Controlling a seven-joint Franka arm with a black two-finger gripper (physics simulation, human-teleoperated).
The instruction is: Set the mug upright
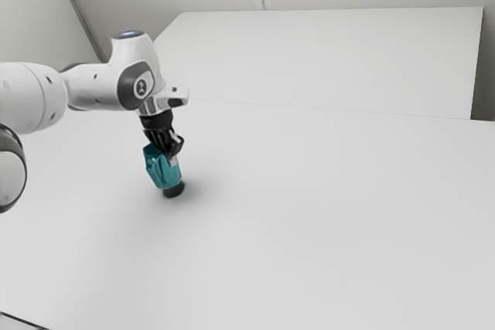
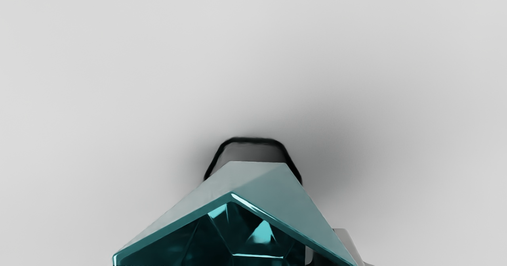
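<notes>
One finger [image 2: 345,240] of the tool [image 1: 171,157] lay outside the wall of the teal mug [image 1: 159,165], and the other reached inside its mouth; the tool appeared closed, with the faceted wall pinched between its tips. In the wrist view, the rim [image 2: 174,226] faced the hand and the sides narrowed away from it toward a dark base [image 2: 253,152]. In the exterior view, the same base was lowermost, directly under the teal body and close to the tabletop [image 1: 325,214]. Orientation was therefore judged upright or nearly so; a slight residual lean could not be excluded. Contact between base and tabletop could not be confirmed. By assessment, the turning portion of the task was essentially satisfied, while free standing was not, since the tool retained the mug. Remaining work comprised seating the base flat, if required, then release and clearance. Farther off stood a pale panel [image 1: 325,59].
</notes>
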